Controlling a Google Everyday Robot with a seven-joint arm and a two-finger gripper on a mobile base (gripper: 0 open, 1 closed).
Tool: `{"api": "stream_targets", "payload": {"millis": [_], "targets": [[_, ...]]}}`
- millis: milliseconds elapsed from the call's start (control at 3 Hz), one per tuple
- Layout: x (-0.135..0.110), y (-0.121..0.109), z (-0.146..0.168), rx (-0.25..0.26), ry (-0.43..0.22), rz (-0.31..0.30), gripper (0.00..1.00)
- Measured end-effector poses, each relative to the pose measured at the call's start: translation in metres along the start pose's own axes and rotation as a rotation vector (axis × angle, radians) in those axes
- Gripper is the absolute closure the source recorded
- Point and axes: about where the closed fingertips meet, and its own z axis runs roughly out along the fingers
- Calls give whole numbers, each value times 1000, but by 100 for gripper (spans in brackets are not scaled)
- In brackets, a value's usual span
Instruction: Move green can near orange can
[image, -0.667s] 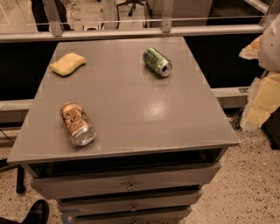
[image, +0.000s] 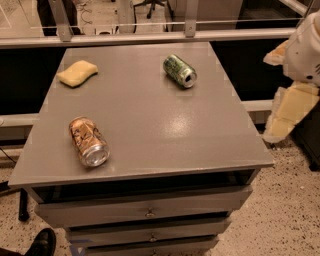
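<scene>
The green can (image: 179, 70) lies on its side at the far right of the grey cabinet top (image: 150, 125), its silver end facing front right. The orange can (image: 88, 141) lies on its side at the near left, silver end toward the front edge. The two cans are far apart. My gripper (image: 281, 122), pale yellow under the white arm (image: 305, 47), hangs off the table's right side, beyond the edge and to the right of the green can. It holds nothing that I can see.
A yellow sponge (image: 77, 73) lies at the far left corner. The cabinet has drawers (image: 150, 212) below. A metal rail (image: 150, 37) runs behind the table. A dark shoe (image: 40, 244) shows on the floor at bottom left.
</scene>
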Motion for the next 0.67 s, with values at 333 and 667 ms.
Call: {"api": "stream_targets", "payload": {"millis": [333, 667], "targets": [[-28, -42, 39, 70, -63, -53, 0], [-65, -92, 70, 154, -144, -69, 0]]}}
